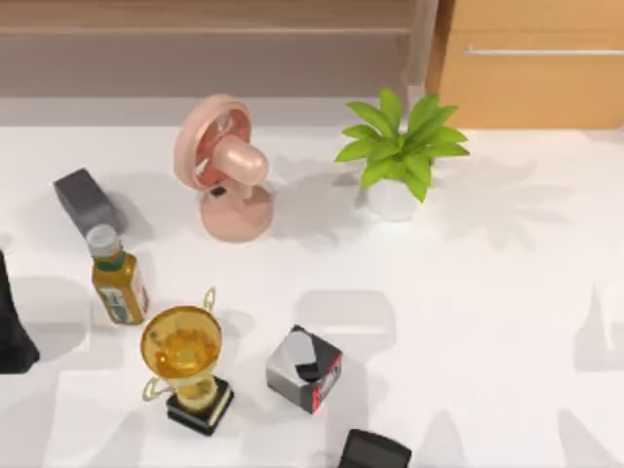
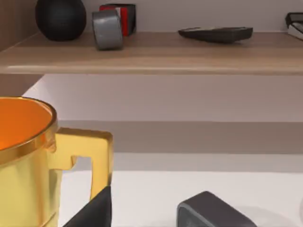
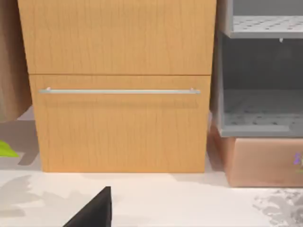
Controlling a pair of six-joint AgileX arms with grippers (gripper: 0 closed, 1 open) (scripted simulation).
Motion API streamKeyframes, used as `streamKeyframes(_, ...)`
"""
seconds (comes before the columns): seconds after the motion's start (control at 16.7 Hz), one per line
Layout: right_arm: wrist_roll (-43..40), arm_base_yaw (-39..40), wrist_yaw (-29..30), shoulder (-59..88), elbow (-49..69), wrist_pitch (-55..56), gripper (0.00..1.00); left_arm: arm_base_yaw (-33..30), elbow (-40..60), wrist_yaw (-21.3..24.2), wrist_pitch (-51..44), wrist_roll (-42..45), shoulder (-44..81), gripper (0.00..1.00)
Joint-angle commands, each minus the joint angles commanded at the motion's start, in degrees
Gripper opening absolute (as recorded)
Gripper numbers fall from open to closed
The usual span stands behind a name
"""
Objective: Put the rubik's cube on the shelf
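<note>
We judge the rubik's cube light, stiff and slick, best pinched across opposite faces; left gripper (image 2: 92,213) and right gripper (image 3: 92,210) states we cannot tell.

Pink fan (image 1: 223,166), gold trophy (image 1: 183,361), green plant (image 1: 402,141) in a white pot, grey-black-red box (image 1: 304,369), white worktop (image 1: 468,322).

1. Rendered tabletop test scene: flat white table (image 1: 487,322), uniform lighting.
2. Home-style furniture at the back: wooden shelf (image 1: 205,19), cabinet (image 1: 531,83) with silver handle.
3. Mixed household clutter: fan (image 1: 224,166), plant (image 1: 400,146), trophy (image 1: 185,361), bottle (image 1: 117,278).
</note>
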Motion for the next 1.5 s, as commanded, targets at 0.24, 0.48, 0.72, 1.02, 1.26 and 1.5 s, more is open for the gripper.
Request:
streamKeyframes(0.24,-1.5,0.2,0.2,1.7,0.9,1.3,1.00,0.0,0.0,0.0,0.0,0.0,0.0,1.00)
streamKeyframes(0.48,-10.3,1.2,1.4,12.5,6.3,8.5,1.00,0.0,0.0,0.0,0.0,0.0,0.0,1.00)
streamKeyframes(0.72,-24.5,2.8,3.3,31.9,14.9,20.2,1.00,0.0,0.0,0.0,0.0,0.0,0.0,1.00)
streamKeyframes(1.02,-45.9,5.1,6.3,62.9,27.8,37.8,1.00,0.0,0.0,0.0,0.0,0.0,0.0,1.00)
streamKeyframes(1.26,-62.8,6.9,8.6,88.3,38.0,51.7,1.00,0.0,0.0,0.0,0.0,0.0,0.0,1.00)
streamKeyframes(1.5,-77.0,8.5,10.5,109.9,46.6,63.4,1.00,0.0,0.0,0.0,0.0,0.0,0.0,1.00)
